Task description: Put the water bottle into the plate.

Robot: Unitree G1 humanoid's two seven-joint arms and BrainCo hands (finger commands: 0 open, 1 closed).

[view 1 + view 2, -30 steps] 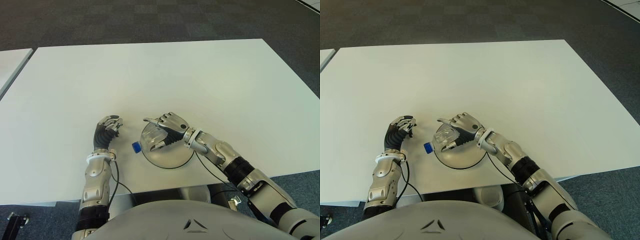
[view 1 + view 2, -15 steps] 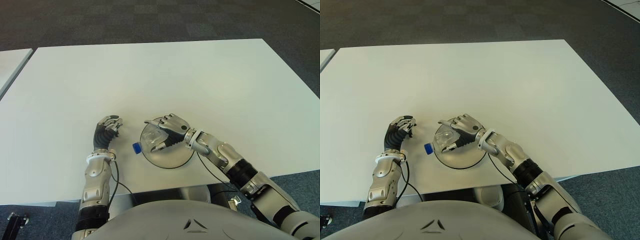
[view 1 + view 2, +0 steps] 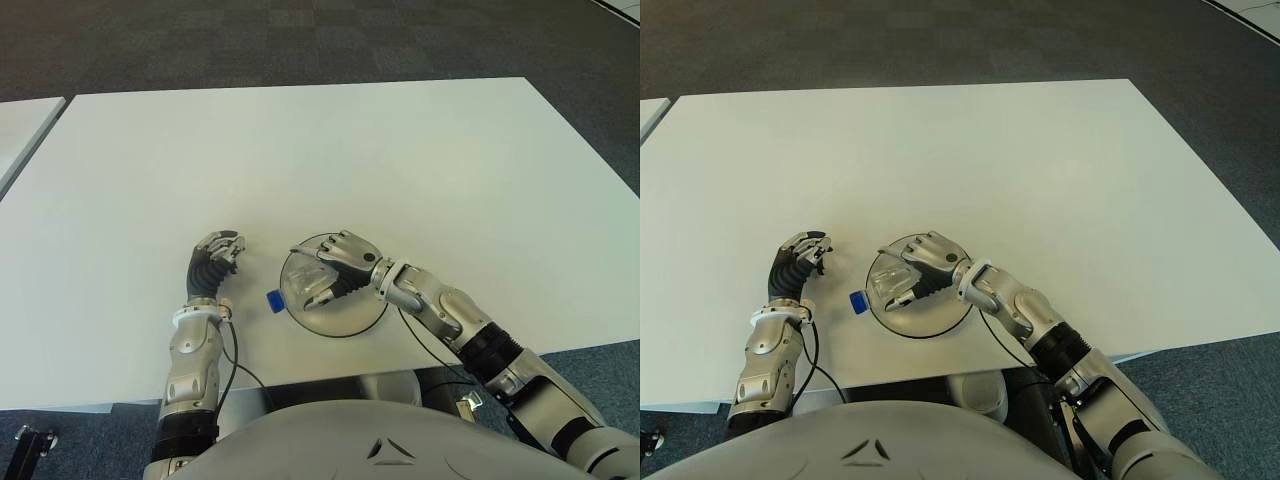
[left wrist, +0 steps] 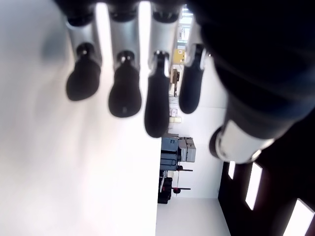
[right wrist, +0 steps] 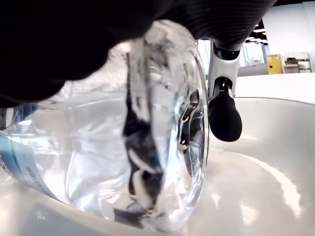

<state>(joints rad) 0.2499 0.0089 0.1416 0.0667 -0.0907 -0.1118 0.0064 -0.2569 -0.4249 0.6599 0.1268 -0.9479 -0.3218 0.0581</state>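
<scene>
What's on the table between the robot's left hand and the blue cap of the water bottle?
Nothing: in the left eye view only bare table separates the idle left hand from the blue cap of the water bottle, which the right hand grips over the plate.

The right hand (image 3: 335, 268) reaches in from the robot's right with its forearm stretched low and its fingers (image 5: 224, 116) curled around what it holds, palm turned down. The left hand (image 3: 213, 262) shows to its left, wrist upright, fingers (image 4: 156, 103) loosely curled and empty
</scene>
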